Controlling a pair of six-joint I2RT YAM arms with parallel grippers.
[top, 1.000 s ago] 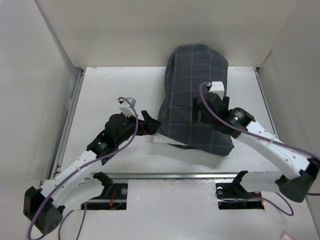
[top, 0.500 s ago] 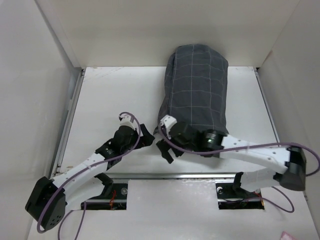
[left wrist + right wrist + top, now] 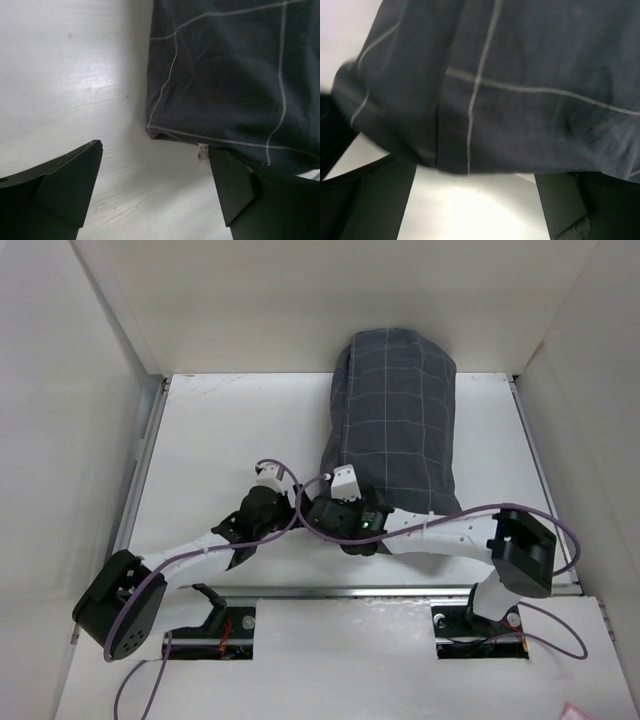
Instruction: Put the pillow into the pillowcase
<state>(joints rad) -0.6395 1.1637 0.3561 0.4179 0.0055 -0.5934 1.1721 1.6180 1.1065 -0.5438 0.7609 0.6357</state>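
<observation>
Left pincer [image 3: 154, 146] first, through its own camera: its two dark fingers [image 3: 65, 185] stand wide apart, with nothing between them but bare white table [image 3: 75, 75]. Just ahead of the fingertips sits a corner of the pillowcase [image 3: 225, 75], dark grey with thin pale lines. From that corner the stitched hem runs off to the right, passing just beyond my right-hand finger, and I cannot tell whether that finger touches it. A tiny white tag [image 3: 202, 151] hangs from the hem close to that fingertip. Farther right, a pale sliver [image 3: 311, 175] shows under the cloth, and I cannot say whether it is the pillow. Right pincer [image 3: 475, 172] next, through its own camera: the fingers are spread wide here too, gripping nothing, with a strip of table between them. The pillowcase fills everything ahead and above, and its rounded lower edge hangs just past the fingertips, somewhat blurred. A dark shape to the left of my left-hand finger is too unclear to name. From the camera overhead, the two pincers sit close side by side, the left one just left of the right, both at the nearest corner of the pillowcase. The case stretches away from them, plump and full, and its far end leans up against the back wall [image 3: 300, 300]. From up here I cannot make out the pillow itself.
</observation>
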